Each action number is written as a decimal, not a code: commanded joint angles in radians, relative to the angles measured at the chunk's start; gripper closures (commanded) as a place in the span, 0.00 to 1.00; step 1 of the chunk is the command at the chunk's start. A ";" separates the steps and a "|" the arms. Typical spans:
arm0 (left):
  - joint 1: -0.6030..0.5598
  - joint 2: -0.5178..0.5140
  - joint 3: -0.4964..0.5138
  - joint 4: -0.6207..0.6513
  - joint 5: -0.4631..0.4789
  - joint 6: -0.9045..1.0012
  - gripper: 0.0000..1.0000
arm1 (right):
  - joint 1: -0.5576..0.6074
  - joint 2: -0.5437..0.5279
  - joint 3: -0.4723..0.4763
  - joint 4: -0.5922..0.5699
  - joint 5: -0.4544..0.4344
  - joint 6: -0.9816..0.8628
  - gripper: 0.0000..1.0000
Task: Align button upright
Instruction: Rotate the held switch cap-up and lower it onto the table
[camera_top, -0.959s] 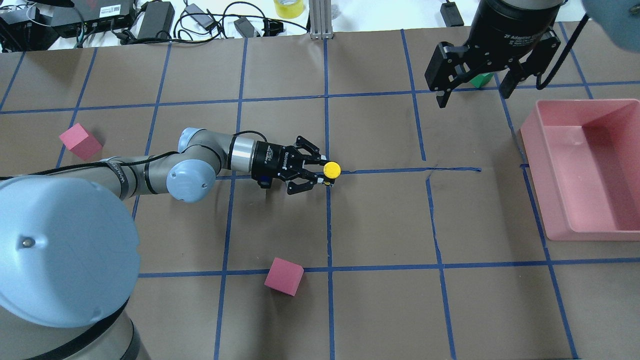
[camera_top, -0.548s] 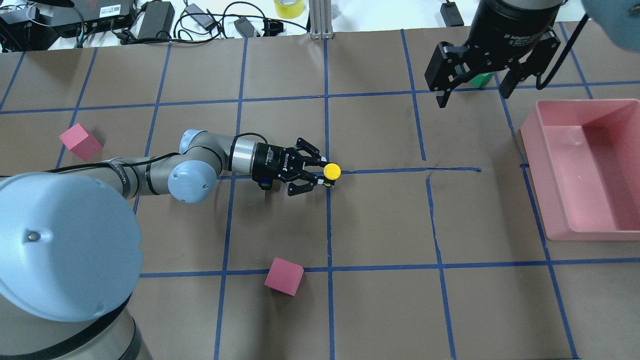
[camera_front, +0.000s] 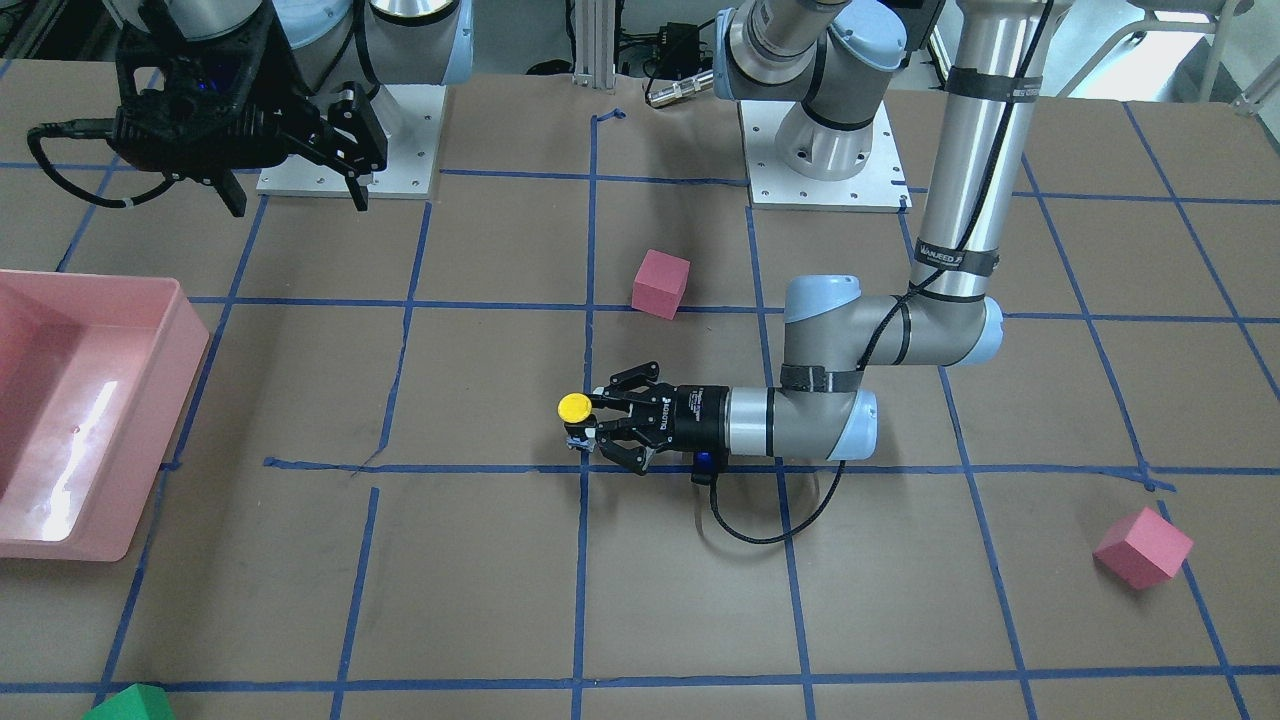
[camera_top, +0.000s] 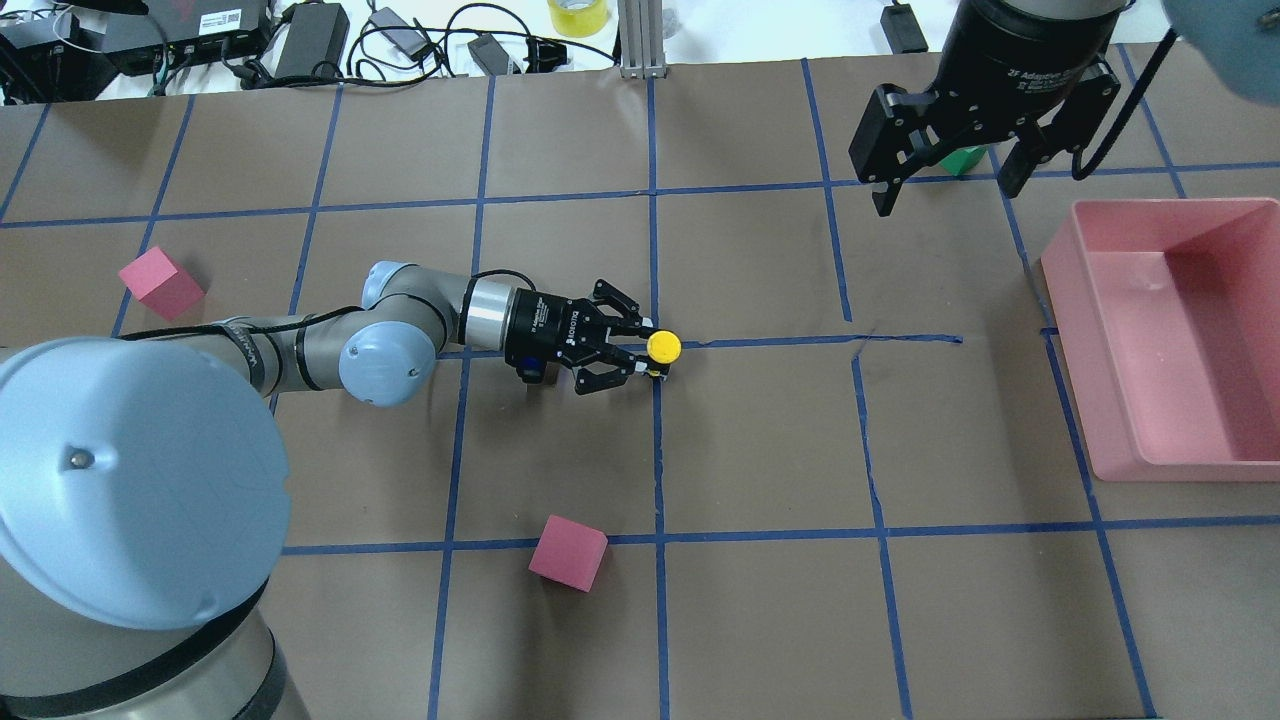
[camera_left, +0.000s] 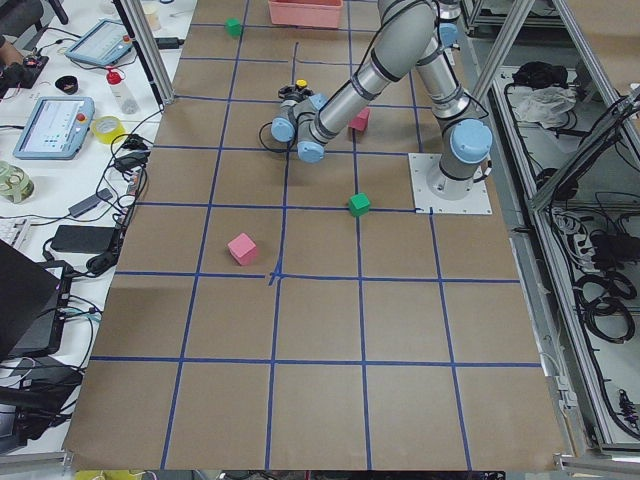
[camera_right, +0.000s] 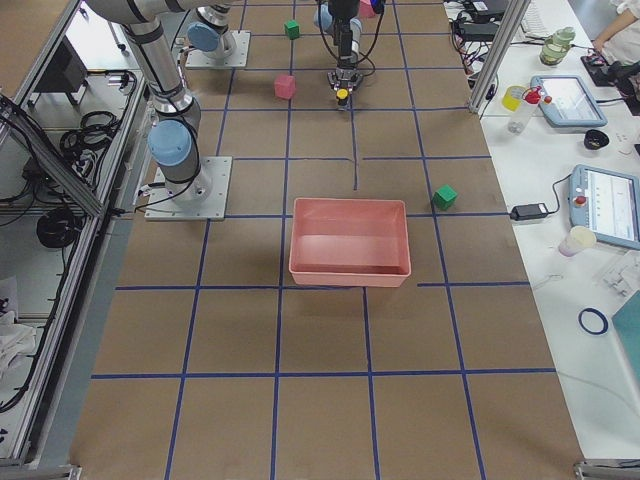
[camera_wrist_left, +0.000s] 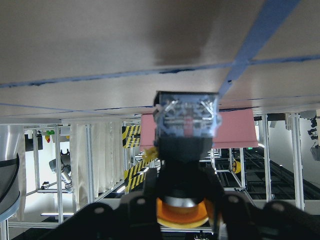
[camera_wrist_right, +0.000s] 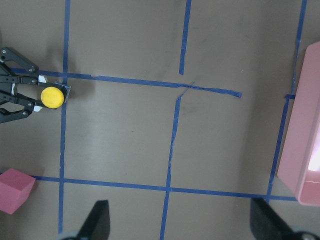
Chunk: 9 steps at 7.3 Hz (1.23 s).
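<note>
The button (camera_top: 663, 346) is held just above the table's middle, over a blue tape crossing, yellow cap up. My left gripper (camera_top: 648, 349) lies low and level, shut on the button's black body from the side. In the left wrist view the clear silvery base of the button (camera_wrist_left: 186, 125) hangs just clear of the brown paper. From the front, the button (camera_front: 574, 407) sits at the tips of the left gripper (camera_front: 583, 422). My right gripper (camera_top: 948, 195) hangs open and high over the far right, holding nothing. Its camera looks down on the button (camera_wrist_right: 52, 97).
A pink bin (camera_top: 1160, 205) sits at the right edge. One pink cube (camera_top: 567, 552) lies near the front, another pink cube (camera_top: 160, 282) at the left. A green cube (camera_top: 965, 160) shows behind the right gripper. Cables and power bricks line the far edge.
The left arm's elbow has shifted slightly and the button has sunk a little toward the table. The right arm has not moved.
</note>
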 joint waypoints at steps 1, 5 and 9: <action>0.000 -0.003 0.000 -0.002 0.003 -0.003 0.85 | 0.000 0.000 0.001 0.000 0.000 0.000 0.00; 0.002 -0.001 0.001 -0.002 0.003 -0.004 0.43 | 0.000 0.000 0.001 0.000 -0.002 0.000 0.00; 0.015 0.000 0.001 -0.002 0.017 -0.001 0.29 | 0.000 0.000 0.001 -0.002 0.000 0.000 0.00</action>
